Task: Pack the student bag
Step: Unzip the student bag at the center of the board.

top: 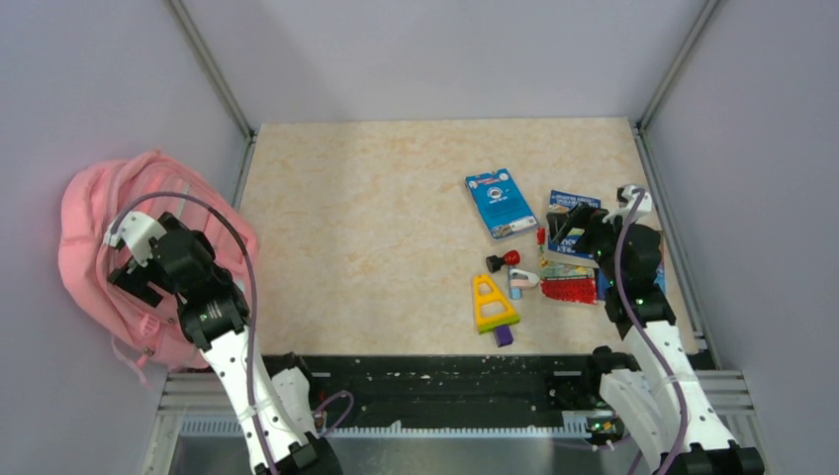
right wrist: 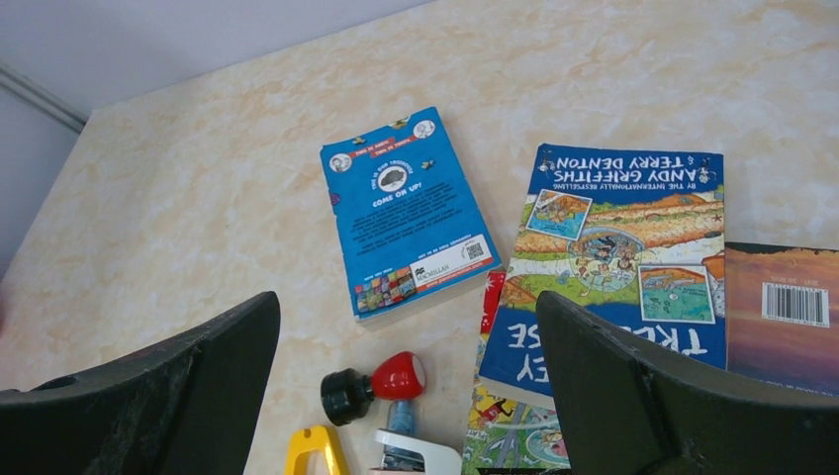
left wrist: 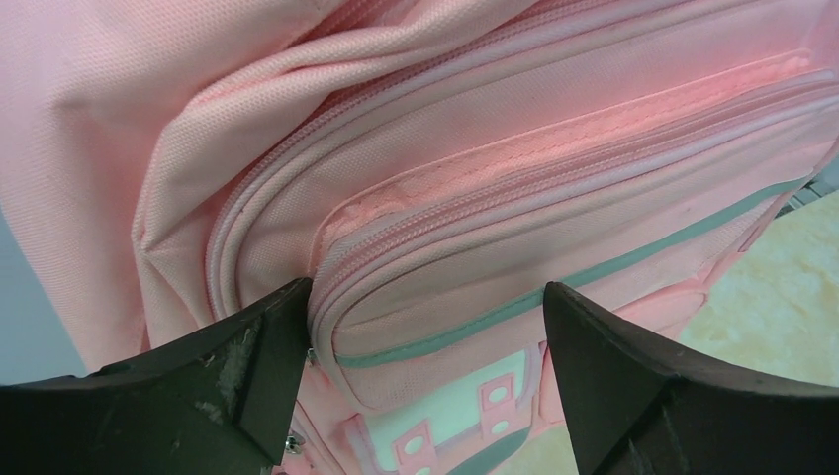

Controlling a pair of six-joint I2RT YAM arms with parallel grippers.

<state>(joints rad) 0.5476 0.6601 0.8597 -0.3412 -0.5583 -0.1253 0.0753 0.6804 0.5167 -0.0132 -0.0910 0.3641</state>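
Note:
The pink student bag [top: 94,233] slumps at the far left, partly off the table's left edge. It fills the left wrist view [left wrist: 475,158], its zippers closed and a white-pink patch low down. My left gripper [top: 134,262] is open right over the bag's front pocket, one finger on each side. My right gripper [top: 572,230] is open and empty above the books at the right. A light blue book [top: 501,202], also in the right wrist view [right wrist: 408,210], lies alone. A dark blue book [right wrist: 618,252] lies on other books.
A red and black stamp [top: 502,260], a white stapler [top: 522,279], a yellow triangle ruler [top: 492,302] and a purple piece [top: 504,335] lie near the front right. A red item [top: 569,289] lies by the book stack. Grey walls surround the table.

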